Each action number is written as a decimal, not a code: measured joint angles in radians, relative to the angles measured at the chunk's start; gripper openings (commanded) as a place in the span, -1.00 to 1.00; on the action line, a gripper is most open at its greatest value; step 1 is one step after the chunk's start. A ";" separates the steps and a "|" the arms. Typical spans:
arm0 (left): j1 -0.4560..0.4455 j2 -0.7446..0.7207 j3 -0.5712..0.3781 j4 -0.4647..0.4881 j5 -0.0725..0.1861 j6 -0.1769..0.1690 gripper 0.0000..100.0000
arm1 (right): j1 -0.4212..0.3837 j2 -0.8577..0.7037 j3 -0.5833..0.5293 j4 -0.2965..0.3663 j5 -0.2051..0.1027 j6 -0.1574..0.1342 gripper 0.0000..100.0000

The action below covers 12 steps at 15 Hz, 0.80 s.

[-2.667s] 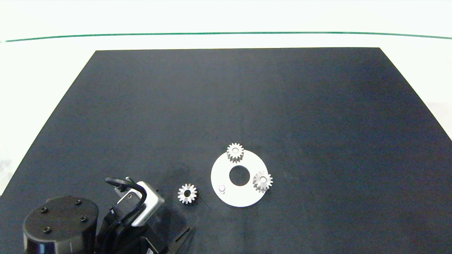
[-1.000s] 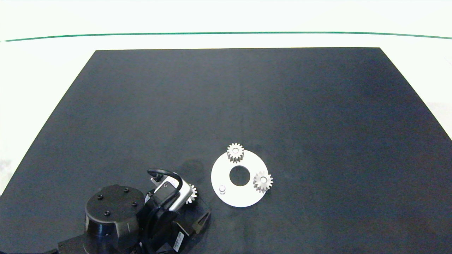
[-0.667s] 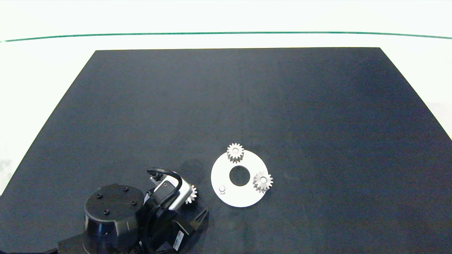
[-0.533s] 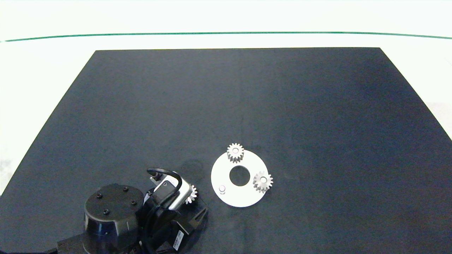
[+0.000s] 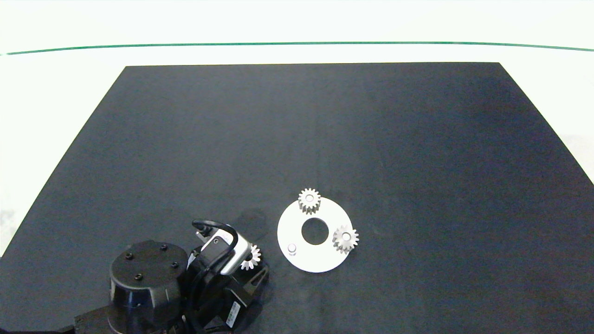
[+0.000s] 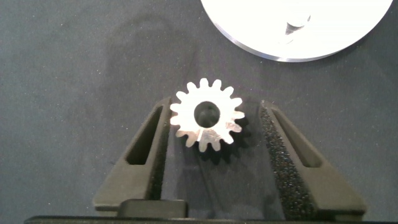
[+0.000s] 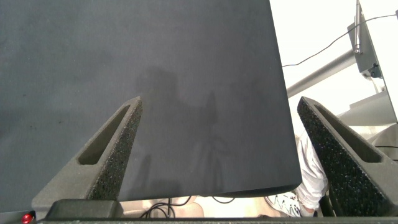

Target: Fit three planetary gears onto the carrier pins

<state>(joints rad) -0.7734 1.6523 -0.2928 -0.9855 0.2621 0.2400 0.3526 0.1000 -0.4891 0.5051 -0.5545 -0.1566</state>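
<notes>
Loose planetary gear lies between the open left end effector's fingers.

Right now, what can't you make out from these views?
- Loose gear: in the head view the left wrist camera housing covers part of it; about half its teeth show.
- Left pincer: whether its open fingers touch the gear can't be settled; a gap shows only on the right side.
- Right pincer: out of the head view.
- Bare pin: its top is cut off by the left wrist view's edge.

light: bright, even | glare: white surround washed out | shadows: soft, faint | focus: sharp
</notes>
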 measured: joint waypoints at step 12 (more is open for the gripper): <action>-0.001 0.005 0.002 0.000 -0.005 0.012 -0.48 | 0.000 -0.004 0.000 0.000 0.000 0.000 1.00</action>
<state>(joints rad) -0.7745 1.6572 -0.2909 -0.9857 0.2568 0.2519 0.3526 0.0962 -0.4887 0.5047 -0.5547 -0.1568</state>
